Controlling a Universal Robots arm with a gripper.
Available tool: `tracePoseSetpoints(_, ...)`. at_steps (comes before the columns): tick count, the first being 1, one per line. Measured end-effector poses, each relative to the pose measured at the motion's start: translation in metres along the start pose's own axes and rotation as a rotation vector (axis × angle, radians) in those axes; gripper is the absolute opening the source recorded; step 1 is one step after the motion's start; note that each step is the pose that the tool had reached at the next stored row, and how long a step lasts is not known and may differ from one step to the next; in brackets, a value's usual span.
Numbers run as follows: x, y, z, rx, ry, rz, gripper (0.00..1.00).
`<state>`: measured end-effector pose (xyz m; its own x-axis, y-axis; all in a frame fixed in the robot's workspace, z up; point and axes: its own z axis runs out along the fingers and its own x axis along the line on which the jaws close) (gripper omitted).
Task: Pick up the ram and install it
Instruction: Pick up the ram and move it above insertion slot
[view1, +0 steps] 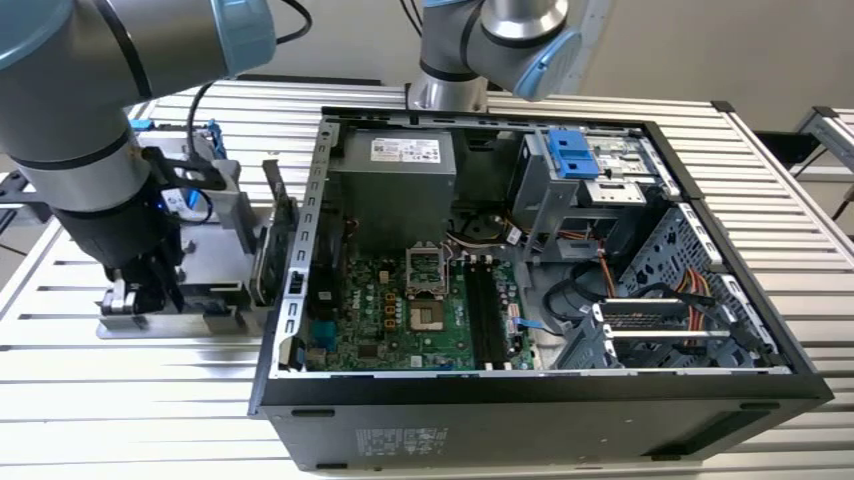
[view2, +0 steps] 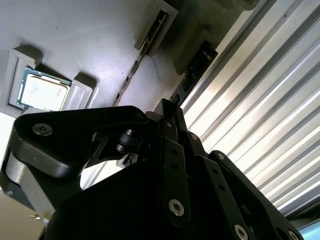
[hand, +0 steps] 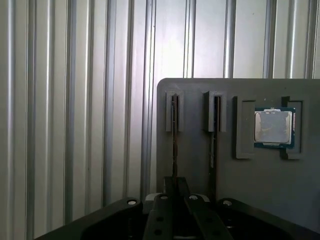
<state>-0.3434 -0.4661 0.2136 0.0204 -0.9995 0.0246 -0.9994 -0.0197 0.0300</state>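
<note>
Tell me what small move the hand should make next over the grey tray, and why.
Probably a short, straight lift. The hand looks closed on the near end of the ram stick, which stands on edge in its slot in the tray, close beside a second stick. Pulling straight out of the slot should avoid binding or bumping the neighbour.

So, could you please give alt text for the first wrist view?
The gripper hangs over a grey holder on a slatted table, in line with one of two ram sticks held on edge. A processor chip lies in a recess alongside.
</note>
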Motion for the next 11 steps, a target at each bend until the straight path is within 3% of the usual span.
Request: tracePoseSetpoints(11,0.0002,0.0002,-0.0078,0.0001,-0.0001,0.000,0.00)
